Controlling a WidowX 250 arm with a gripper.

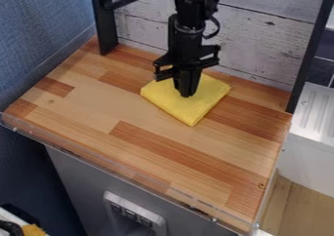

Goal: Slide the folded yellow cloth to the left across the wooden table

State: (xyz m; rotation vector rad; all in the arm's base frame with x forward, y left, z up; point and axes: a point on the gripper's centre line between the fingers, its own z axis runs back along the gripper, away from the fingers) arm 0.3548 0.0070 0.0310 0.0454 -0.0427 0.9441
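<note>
One gripper [187, 94], one yellow cloth [196, 110]

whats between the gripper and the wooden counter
A folded yellow cloth. In the camera view it lies on the wooden counter, with the black gripper pointing down over its middle; whether they touch is hard to tell.

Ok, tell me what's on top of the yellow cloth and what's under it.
The black gripper is down at the yellow cloth, possibly touching its top. The wooden tabletop shows around it; whatever lies directly beneath is covered.
</note>
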